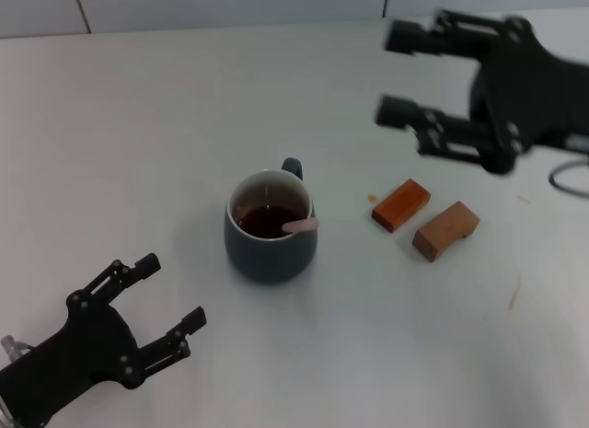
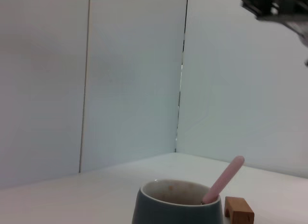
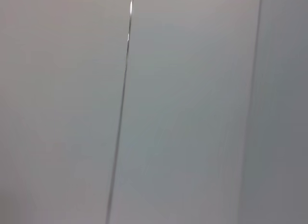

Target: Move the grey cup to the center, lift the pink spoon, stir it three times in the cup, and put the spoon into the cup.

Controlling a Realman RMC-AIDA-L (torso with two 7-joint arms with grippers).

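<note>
One cup [image 1: 271, 227], one spoon [image 1: 300, 225] and two wooden blocks are seen on the white table [image 1: 138, 143], along with two grippers. The cup, a squat, rounded blue-grey mug with a cream-white inside and a single loop handle turned toward the far edge, is set near the middle of the table and holds dark brown liquid. The spoon is stood inside it, its pale pink handle leaned over the rim on the side facing the blocks; its bowl is hidden in the liquid. The orange-brown block [image 1: 401, 204] and the lighter brown block [image 1: 445, 231] are laid just beside each other toward the right edge, apart from the cup. The left gripper [image 1: 173, 294] is held near the front left corner, its jaws spread wide and empty. The right gripper [image 1: 398, 74] is raised above the far right part of the table, jaws likewise wide apart with nothing between them.
</note>
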